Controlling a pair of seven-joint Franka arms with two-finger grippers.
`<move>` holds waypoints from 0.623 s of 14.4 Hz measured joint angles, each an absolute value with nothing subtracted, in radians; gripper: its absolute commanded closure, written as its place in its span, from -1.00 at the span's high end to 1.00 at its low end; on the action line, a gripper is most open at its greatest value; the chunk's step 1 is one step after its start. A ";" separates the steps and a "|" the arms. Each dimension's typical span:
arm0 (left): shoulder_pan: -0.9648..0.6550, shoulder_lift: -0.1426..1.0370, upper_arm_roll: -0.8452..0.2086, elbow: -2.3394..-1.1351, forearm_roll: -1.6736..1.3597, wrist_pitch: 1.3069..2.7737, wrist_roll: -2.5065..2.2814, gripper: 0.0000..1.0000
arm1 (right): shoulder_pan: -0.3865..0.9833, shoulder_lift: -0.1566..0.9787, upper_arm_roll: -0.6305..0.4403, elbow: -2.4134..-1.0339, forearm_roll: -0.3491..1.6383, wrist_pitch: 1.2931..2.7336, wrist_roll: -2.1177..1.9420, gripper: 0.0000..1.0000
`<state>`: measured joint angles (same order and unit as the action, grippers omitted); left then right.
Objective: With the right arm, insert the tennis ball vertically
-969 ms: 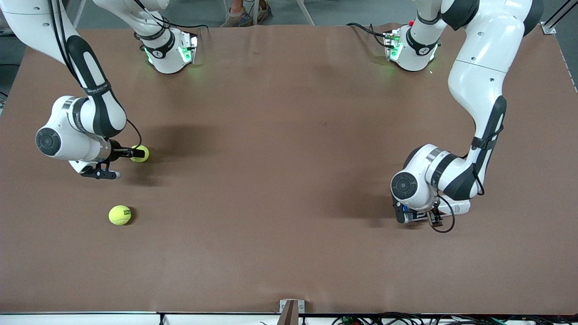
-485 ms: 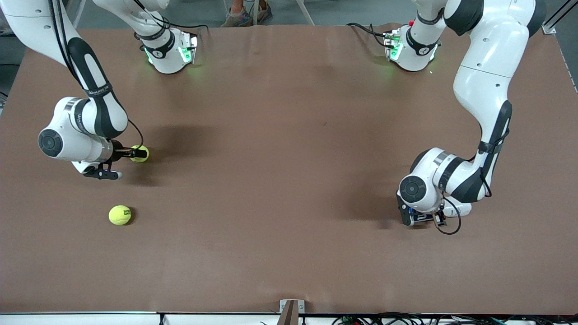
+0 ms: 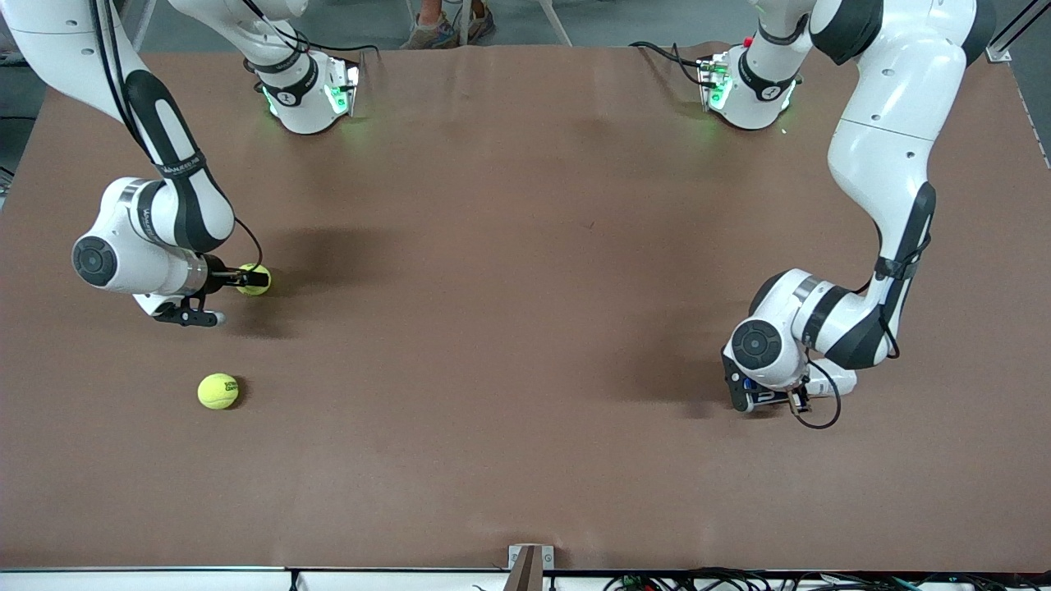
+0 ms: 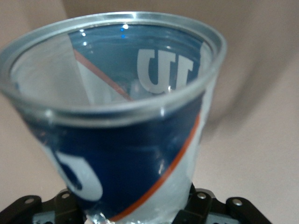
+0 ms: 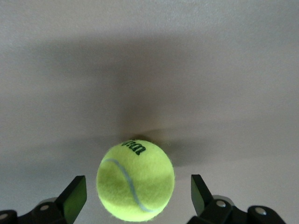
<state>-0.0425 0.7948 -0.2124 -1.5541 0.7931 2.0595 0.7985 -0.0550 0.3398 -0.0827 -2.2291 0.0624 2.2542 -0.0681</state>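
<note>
Tennis ball (image 5: 135,181), fuzzy yellow-green felt with a white seam, sits on the brown tabletop (image 3: 509,328) toward the right arm's end, between the spread fingers of the right tool (image 3: 238,281), which stand wide at either side and do not yet pinch it. It should be light, springy and grippy, yet round enough to roll at a nudge, so the fingers had best close across its widest middle. A second yellow tennis ball (image 3: 218,391) lies loose nearer the front camera. Toward the left arm's end, the left tool (image 3: 768,396) is clenched low on a clear plastic cup with blue, white and orange print (image 4: 117,116), thin-walled and likely easy to crush, its mouth open. Smooth matte sheeting covers the tabletop; grey floor shows past the robots' bases.
</note>
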 measured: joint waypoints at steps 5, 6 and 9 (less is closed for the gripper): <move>-0.012 0.749 -0.282 -1.533 0.579 2.080 0.987 0.38 | -0.055 0.356 -0.082 -2.229 0.062 2.255 -0.068 0.52; -0.012 0.732 -0.294 -1.531 0.535 2.080 1.017 0.38 | -0.055 0.356 -0.082 -2.229 0.062 2.255 -0.068 0.30; -0.012 0.675 -0.331 -1.527 0.390 2.080 1.076 0.40 | -0.051 0.355 -0.080 -2.227 0.062 2.254 -0.068 0.00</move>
<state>-0.0119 0.6745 -0.3307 -1.5269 0.3905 2.0803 1.0757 -0.0508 0.3546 -0.0800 -2.2272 0.0623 2.2540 -0.0681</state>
